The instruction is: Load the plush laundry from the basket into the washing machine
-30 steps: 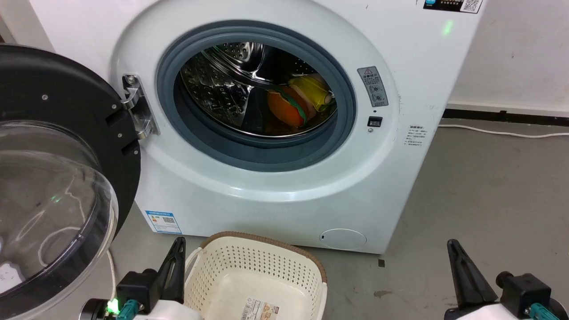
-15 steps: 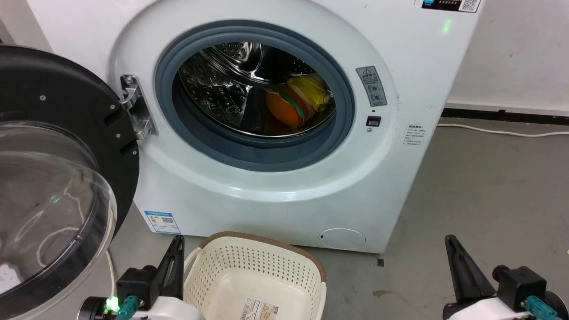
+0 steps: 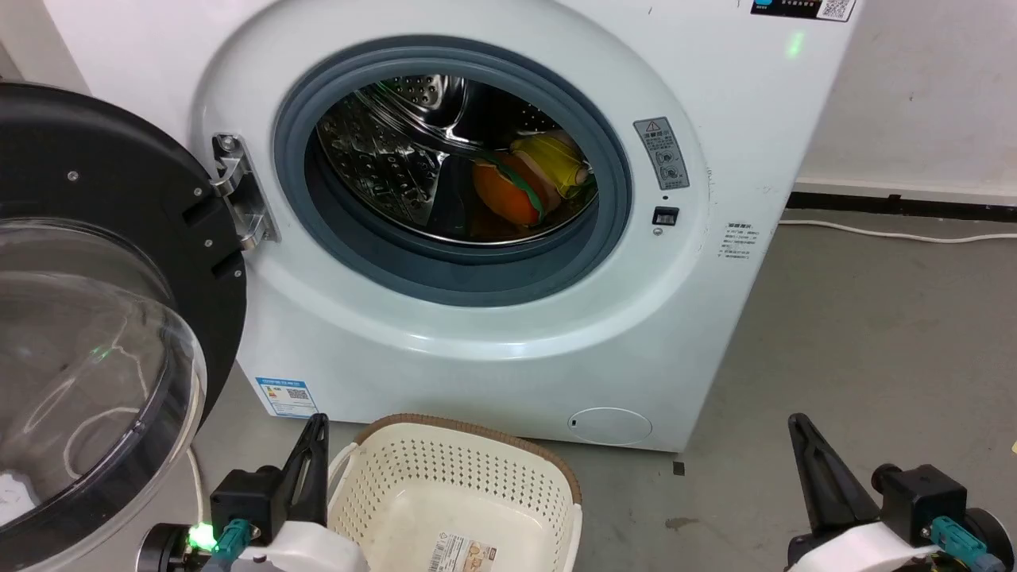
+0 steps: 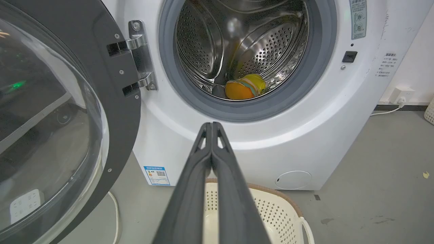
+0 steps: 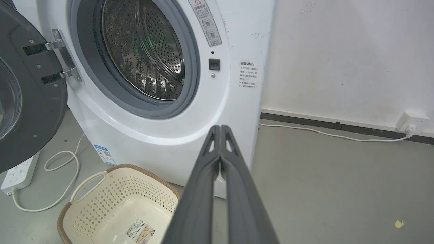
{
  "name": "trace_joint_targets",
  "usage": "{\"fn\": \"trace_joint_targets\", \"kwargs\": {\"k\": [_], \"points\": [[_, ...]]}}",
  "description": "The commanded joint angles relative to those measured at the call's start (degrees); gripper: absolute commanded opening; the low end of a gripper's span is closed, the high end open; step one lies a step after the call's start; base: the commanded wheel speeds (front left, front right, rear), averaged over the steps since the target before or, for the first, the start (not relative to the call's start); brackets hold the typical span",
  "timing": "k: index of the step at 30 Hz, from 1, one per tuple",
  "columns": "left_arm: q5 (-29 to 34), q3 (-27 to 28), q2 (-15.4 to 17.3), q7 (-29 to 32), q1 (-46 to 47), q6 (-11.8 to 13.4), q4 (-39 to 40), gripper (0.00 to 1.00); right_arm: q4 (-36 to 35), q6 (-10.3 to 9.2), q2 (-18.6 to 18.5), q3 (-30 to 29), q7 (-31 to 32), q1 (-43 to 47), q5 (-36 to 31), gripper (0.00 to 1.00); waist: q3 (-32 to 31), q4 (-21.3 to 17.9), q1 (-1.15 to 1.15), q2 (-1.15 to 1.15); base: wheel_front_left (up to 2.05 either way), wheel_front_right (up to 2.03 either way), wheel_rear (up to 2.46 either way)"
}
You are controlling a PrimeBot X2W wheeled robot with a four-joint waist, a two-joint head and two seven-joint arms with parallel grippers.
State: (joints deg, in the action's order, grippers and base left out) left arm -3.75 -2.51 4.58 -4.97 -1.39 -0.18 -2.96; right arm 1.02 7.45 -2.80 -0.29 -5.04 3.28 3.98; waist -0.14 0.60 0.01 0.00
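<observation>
Plush laundry (image 4: 244,90) well beyond left end effector (image 4: 212,126)

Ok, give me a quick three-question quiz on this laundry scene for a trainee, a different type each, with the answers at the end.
1. True or false: the plush laundry lies inside the washing machine.
2. What shows on the bottom of the basket? A) a towel B) a sticker C) a soft toy
3. Fill in: the left gripper and the right gripper each have their two fingers ___ (open or shut).

Key: 1 true; 2 B; 3 shut.
</observation>
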Motion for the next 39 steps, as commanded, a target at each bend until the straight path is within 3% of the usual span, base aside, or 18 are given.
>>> {"fn": "trace_joint_targets", "kwargs": {"k": [1,39], "points": [[0.43,0.38,-0.13,0.39,0.68,0.05,0.54,0.0,-0.37,0.02,-0.06,0.06,0.44,-0.85,-0.53,0.0,0.01,-0.02,0.0,0.0,0.0,0.0,0.0],[3.74,2.5,-1.69,4.96,1.39,0.18,2.95,0.0,-1.01,0.03,-0.08,0.29,5.02,-3.27,-3.97,0.0,0.14,-0.6,-0.01,0.0,0.0,0.0,0.0]]}}
